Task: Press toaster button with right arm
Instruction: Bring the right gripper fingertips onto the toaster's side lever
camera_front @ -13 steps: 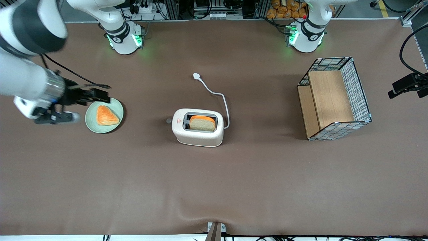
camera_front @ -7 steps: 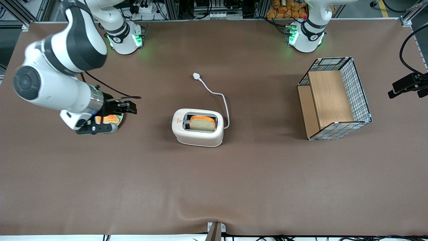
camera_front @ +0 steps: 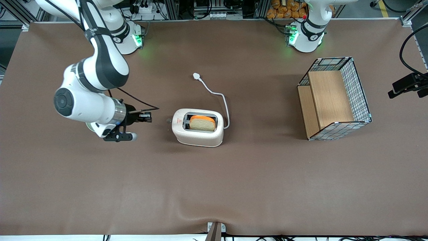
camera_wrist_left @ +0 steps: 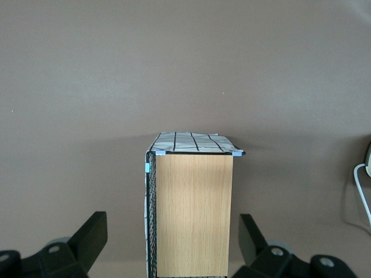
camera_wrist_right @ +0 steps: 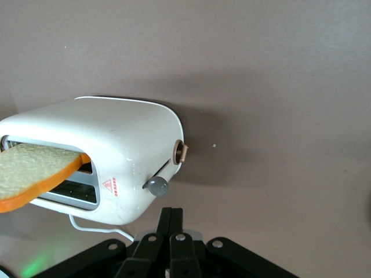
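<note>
Even, diffuse overhead light fills the front view, which is sharp throughout. The toaster (camera_front: pixel 197 127) and wire basket (camera_front: pixel 334 98) cast soft shadows on the matte surface (camera_front: pixel 214 187), without glare. Green glows mark the arm bases. The tool (camera_wrist_right: pixel 170 229) appears dark.

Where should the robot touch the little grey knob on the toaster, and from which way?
Probably on top of the toaster button, the round grey knob jutting from the toaster's short end by the red triangle. It sticks out toward the working arm's end of the table, where the tool hovers apart from it, shut, so come from there and push down.
</note>
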Motion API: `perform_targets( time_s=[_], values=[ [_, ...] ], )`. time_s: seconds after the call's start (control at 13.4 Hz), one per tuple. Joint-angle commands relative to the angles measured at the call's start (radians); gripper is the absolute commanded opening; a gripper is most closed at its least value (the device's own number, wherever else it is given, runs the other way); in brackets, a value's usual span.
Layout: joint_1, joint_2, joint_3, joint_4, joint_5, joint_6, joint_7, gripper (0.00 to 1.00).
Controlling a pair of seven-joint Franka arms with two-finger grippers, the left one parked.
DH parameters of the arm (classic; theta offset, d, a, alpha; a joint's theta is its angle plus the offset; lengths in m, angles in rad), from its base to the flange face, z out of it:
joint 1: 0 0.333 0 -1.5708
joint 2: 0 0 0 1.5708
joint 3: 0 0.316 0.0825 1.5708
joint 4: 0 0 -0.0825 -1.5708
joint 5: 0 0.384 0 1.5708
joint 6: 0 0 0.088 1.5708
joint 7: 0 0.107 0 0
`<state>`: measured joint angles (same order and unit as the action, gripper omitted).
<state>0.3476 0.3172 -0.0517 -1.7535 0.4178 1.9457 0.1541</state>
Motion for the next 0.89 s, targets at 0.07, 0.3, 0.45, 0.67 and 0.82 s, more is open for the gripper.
perform_targets(
  time_s=[0.07, 0.3, 0.45, 0.67, 0.82],
  values=[
    [0.033, -0.015, -0.008, -0.081, 0.044, 0.091, -0.045, 0.00],
    [0.047, 0.014, -0.008, -0.089, 0.047, 0.104, -0.062, 0.00],
    [0.068, 0.029, -0.008, -0.090, 0.059, 0.104, -0.062, 0.00],
    [0.083, 0.051, -0.008, -0.090, 0.087, 0.114, -0.065, 0.00],
    [0.090, 0.062, -0.008, -0.090, 0.087, 0.127, -0.065, 0.00]
  ],
)
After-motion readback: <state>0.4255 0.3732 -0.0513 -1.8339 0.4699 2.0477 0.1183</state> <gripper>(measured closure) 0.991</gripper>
